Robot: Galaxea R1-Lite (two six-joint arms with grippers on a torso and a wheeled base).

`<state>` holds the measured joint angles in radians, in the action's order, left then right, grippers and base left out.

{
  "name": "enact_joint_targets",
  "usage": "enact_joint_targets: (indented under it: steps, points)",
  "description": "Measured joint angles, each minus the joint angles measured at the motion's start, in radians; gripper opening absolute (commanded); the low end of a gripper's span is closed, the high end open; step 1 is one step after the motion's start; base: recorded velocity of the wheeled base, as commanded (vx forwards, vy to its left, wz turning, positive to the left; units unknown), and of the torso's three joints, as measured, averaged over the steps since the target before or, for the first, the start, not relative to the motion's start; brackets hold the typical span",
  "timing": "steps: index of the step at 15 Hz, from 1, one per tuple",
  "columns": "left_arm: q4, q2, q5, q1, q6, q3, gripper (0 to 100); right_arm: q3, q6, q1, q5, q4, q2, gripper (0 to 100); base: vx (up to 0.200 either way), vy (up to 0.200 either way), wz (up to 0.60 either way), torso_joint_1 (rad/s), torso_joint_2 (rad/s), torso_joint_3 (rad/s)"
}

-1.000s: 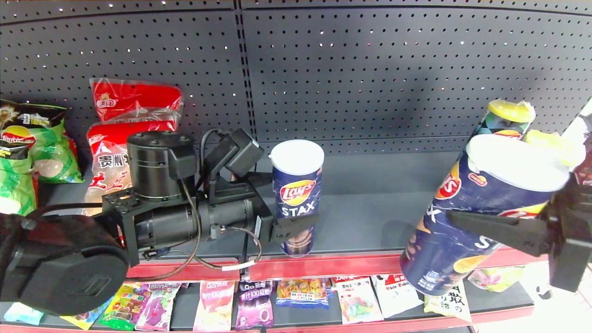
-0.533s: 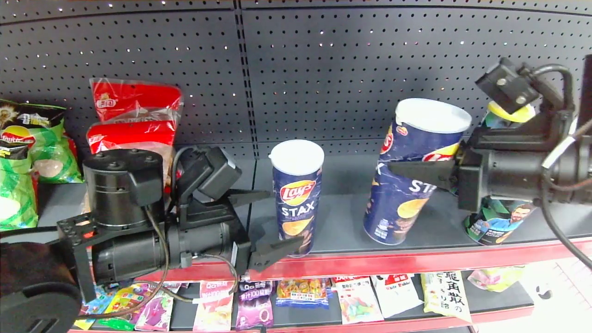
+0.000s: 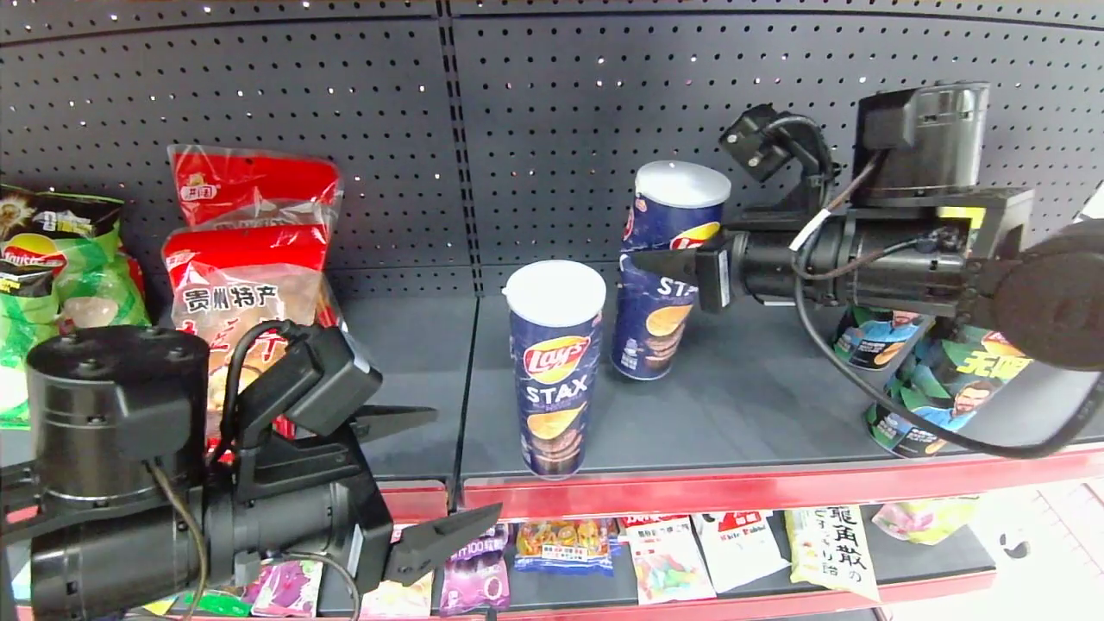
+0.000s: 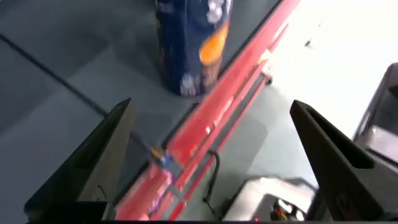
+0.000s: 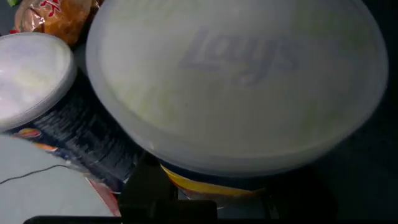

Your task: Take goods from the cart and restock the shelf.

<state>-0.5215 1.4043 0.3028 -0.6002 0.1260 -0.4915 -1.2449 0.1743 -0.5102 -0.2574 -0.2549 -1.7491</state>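
A blue chips can with a white lid point(image 3: 552, 379) stands upright at the shelf's front edge point(image 3: 690, 493); it also shows as the can point(image 4: 193, 43) beside the red edge point(image 4: 217, 118). My left gripper point(image 3: 461, 470) is open and empty, below and to the left of that can, off the shelf; its fingers point(image 4: 93, 168) spread wide. My right gripper point(image 3: 655, 259) is shut on a second blue chips can point(image 3: 660, 319), slightly tilted, behind and to the right of the first. That can's lid point(image 5: 236, 81) sits close under the wrist camera, with the first can point(image 5: 34, 74) beside it.
Red snack bags point(image 3: 250, 224) and green chip bags point(image 3: 43, 285) stand at the shelf's left. Green cans point(image 3: 940, 388) lean at the right, under my right arm. A pegboard wall point(image 3: 561, 129) backs the shelf. Small packets point(image 3: 561, 548) line the lower shelf.
My left gripper drew back from the front can, down and left. My right arm carried the second can from the right front onto the shelf, leftward and deeper.
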Motion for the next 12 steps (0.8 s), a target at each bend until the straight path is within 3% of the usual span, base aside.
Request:
enact_joint_targets:
  steps: [8, 12]
  points:
    - [0.012, -0.142, -0.024, 0.014, -0.025, 0.142, 100, -0.244, 0.02, -0.027, 0.0, 0.008, -0.225, 0, 0.0, 0.0, 0.0, 0.0, 0.0, 0.0]
    - [0.012, -0.165, -0.029, 0.016, -0.035, 0.163, 100, -0.318, 0.02, -0.035, 0.0, 0.012, -0.297, 0, 0.0, 0.0, 0.0, 0.0, 0.0, 0.0]
